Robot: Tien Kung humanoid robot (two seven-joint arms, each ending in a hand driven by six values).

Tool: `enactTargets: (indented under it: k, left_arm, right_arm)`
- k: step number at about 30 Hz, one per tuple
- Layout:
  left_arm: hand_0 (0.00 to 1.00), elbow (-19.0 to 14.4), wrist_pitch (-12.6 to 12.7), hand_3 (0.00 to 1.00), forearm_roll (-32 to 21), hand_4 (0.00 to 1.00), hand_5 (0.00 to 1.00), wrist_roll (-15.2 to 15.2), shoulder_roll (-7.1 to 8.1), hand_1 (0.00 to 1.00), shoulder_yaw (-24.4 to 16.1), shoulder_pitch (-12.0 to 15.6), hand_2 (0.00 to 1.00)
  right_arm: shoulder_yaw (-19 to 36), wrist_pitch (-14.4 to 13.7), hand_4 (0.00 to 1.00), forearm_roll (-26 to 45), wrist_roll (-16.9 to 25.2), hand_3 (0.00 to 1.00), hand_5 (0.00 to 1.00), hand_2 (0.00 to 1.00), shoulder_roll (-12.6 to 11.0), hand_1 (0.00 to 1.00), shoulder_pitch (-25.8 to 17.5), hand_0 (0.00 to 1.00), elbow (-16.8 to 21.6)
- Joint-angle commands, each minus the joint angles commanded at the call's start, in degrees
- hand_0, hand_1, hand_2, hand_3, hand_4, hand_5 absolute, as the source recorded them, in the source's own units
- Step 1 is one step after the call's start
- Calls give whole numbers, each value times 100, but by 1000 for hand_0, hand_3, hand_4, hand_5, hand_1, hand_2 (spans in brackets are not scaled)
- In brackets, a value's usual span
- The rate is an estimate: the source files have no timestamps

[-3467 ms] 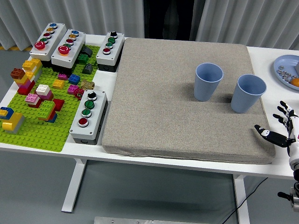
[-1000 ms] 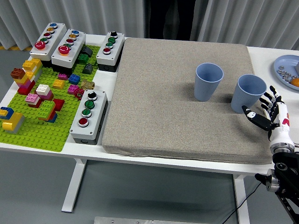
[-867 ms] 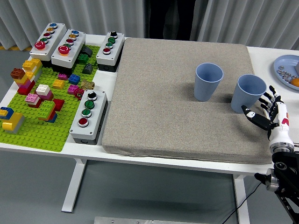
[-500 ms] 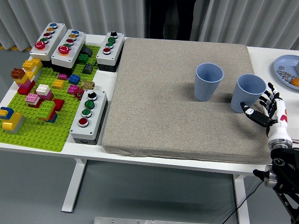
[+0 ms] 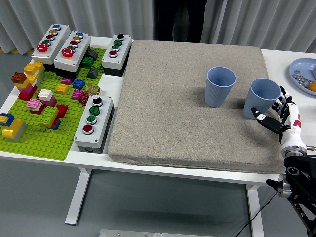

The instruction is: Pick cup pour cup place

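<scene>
Right hand (image 5: pixel 277 114) at lower right, fingers spread, gripping nothing; thumb tip at the near side of the right blue cup (image 5: pixel 263 98), fingers just beside its right wall, contact unclear. Right cup upright on the grey mat (image 5: pixel 168 108), close to its right edge. Second blue cup (image 5: pixel 220 86) upright just left of it, not touching. Mat covering the white desk (image 5: pixel 276 54). Blue plate (image 5: pixel 302 74) far right. Button boxes (image 5: pixel 94 121) and brick board (image 5: pixel 39 123) on the left.
</scene>
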Motion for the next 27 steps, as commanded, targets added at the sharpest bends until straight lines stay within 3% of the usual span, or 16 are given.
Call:
enactTargets:
  k: [27]
  left_arm:
    - [760, 0, -1, 752, 4, 510, 962, 4, -9, 799, 22, -7, 845]
  right_arm:
    - [-50, 0, 874, 52, 2, 939, 185, 863, 96, 792, 148, 841, -157]
